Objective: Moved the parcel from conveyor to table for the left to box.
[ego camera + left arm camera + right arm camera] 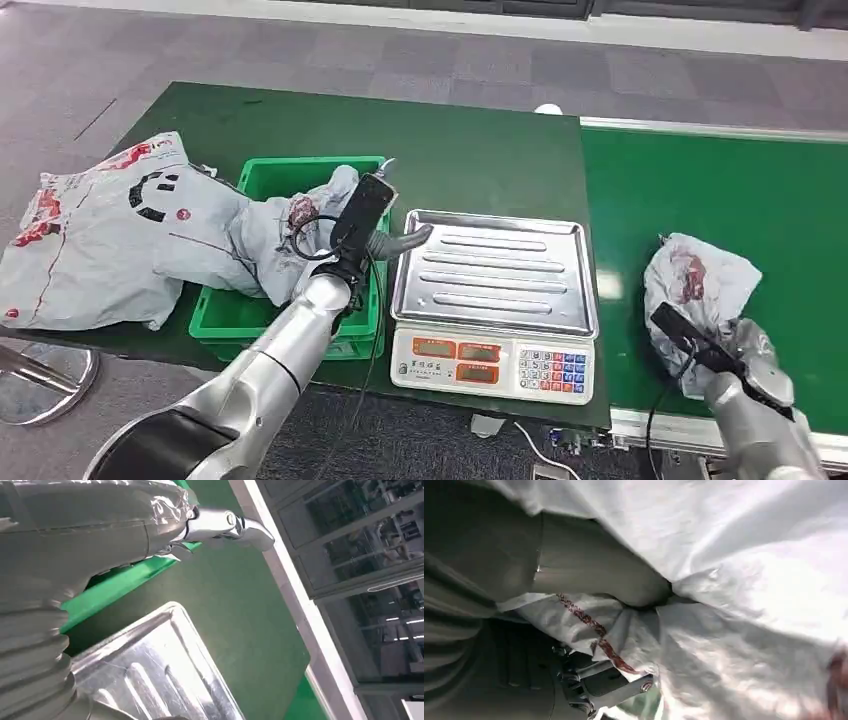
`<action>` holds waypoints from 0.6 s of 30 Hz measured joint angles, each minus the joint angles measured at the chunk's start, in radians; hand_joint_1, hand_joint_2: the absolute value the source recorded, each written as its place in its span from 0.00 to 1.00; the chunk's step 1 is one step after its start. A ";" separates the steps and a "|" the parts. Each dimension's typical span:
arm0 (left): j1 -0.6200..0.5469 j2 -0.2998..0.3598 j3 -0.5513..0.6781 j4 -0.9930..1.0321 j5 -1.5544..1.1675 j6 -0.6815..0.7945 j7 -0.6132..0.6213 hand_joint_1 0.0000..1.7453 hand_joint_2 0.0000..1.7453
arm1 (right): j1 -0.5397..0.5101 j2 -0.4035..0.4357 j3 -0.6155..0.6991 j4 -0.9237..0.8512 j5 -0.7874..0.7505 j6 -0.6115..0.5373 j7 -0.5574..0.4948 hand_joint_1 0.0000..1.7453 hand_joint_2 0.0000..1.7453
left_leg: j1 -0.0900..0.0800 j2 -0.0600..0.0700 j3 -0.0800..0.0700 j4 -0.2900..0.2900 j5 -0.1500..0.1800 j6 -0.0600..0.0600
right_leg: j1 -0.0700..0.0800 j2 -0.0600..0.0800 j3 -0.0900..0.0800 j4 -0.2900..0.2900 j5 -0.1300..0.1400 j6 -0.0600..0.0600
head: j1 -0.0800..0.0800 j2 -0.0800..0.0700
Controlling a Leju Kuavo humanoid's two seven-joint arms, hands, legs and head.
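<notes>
Green desk (470, 150) on grey carpet, adjoining a brighter green conveyor (760, 200) on the robot's right. Parcel (700, 280), a crumpled white bag with red print, lies on the conveyor near its front edge; right hand (745, 355) sits against its near side. In the right wrist view the thumb (589, 575) presses into the bag's folds and darker fingers (599, 680) show beneath it, so the hand appears to grip the parcel, though the bag hides much of the hold. Left hand (375, 240) hovers between the green crate (290, 310) and the steel tray of the weighing scale (490, 270), fingers spread and holding nothing; the left wrist view shows one finger (230, 525) extended over bare desk. A grey bag (285, 235) already lies in the crate, and a larger printed bag (100, 240) rests on the desk beside it

Progress, as judged: the grasp looks made, but the parcel has not left the conveyor. Remaining: lift, carry across to the desk within reach of the left hand, release
</notes>
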 measured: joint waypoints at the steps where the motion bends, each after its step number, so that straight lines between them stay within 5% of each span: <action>1: 0.000 -0.001 0.003 0.000 -0.005 0.000 -0.002 0.00 1.00 | 0.012 0.013 0.000 -0.052 -0.013 -0.034 -0.022 1.00 1.00 | 0.000 0.000 0.000 0.000 0.000 0.000 | 0.000 0.000 0.000 0.000 0.000 0.000 | 0.000 0.000; 7: 0.003 0.010 0.027 -0.009 -0.005 -0.011 -0.026 0.00 1.00 | 0.152 0.062 0.006 -0.442 -0.280 -0.186 -0.201 1.00 1.00 | 0.000 -0.004 -0.001 -0.002 0.000 0.000 | 0.000 -0.005 0.000 0.000 -0.002 0.000 | 0.000 0.000; 18: 0.011 0.025 0.032 -0.018 0.005 -0.013 -0.038 0.00 1.00 | 0.320 0.097 0.079 -0.774 -0.395 -0.281 -0.257 1.00 1.00 | 0.000 -0.002 -0.001 -0.002 -0.001 0.000 | 0.000 -0.004 -0.001 0.000 -0.003 -0.001 | 0.000 0.000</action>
